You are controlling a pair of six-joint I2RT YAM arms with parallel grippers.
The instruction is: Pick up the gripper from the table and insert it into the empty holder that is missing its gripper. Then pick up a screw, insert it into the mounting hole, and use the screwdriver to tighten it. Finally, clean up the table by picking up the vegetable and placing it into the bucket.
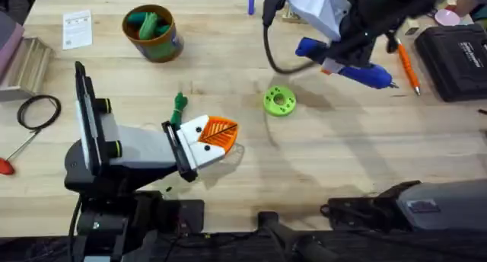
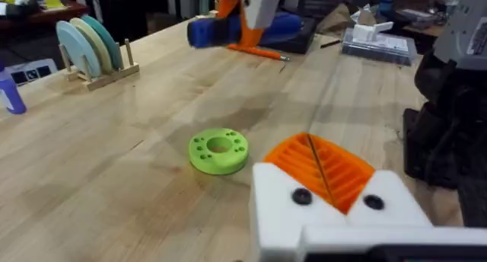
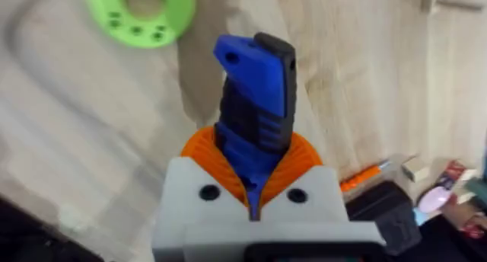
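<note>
We see one blue screwdriver [image 1: 346, 62] clamped between the orange pads of the right gripper [image 3: 255, 190], its dark-banded body rising out of the jaws in the right wrist view and its metal tip pointing away from the arm in the overhead view. Just beside that gripper lies one thin orange pen-like tool [image 1: 408, 68], and near it, on the wood, one bright-green disc with holes [image 1: 279, 101]. The left gripper [image 1: 217, 136] is held well above the table [image 1: 342, 155] with its two orange ribbed pads pressed together and nothing between them; the disc lies just ahead of its fingertips in the left wrist view. One dark-green vegetable [image 1: 179, 106] lies close beside the left gripper. Well beyond it stands one bucket [image 1: 156, 35] with an orange-brown rim, holding green toy pieces whose number we cannot tell. To the far side of the left arm lie one black cable loop [image 1: 38, 111] and one white card [image 1: 77, 28].
</note>
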